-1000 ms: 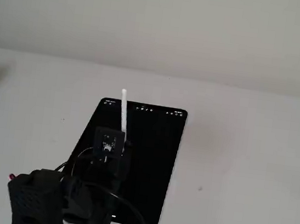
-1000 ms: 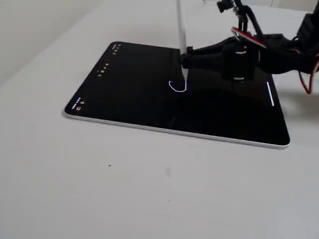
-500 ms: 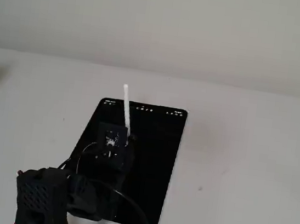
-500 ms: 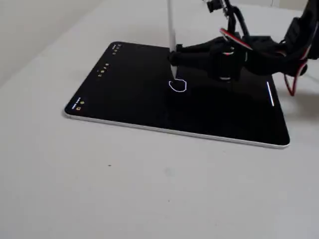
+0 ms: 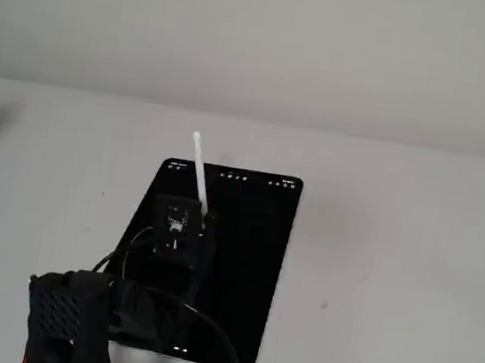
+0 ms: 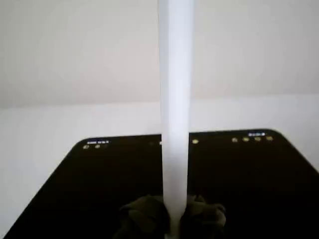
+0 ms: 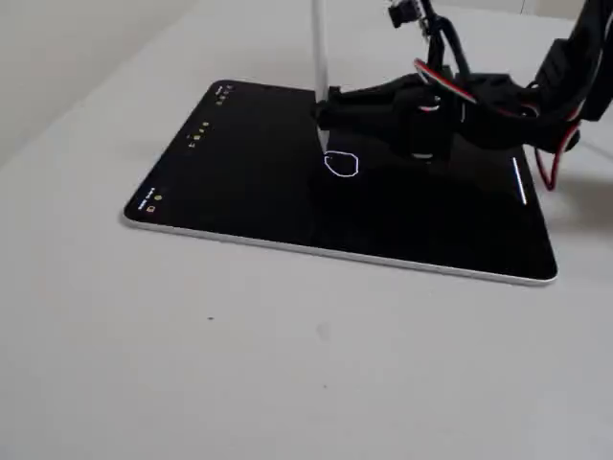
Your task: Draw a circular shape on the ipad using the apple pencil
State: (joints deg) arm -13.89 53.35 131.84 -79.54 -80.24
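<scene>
Gripper (image 7: 324, 107) clamped on apple pencil (image 7: 318, 57), held upright, tip at the circular shape (image 7: 341, 165) mid-screen on the ipad (image 7: 239, 192); ipad flat, mid-desk (image 7: 287, 364), icons along its far short edge in a fixed view (image 5: 234, 177)

One ipad (image 7: 239, 192) lies on the white table (image 7: 192, 364). One apple pencil (image 7: 317, 57) stands over its screen, and one circular shape (image 7: 341, 165) is drawn there. One gripper (image 7: 324, 105) is in view.
</scene>
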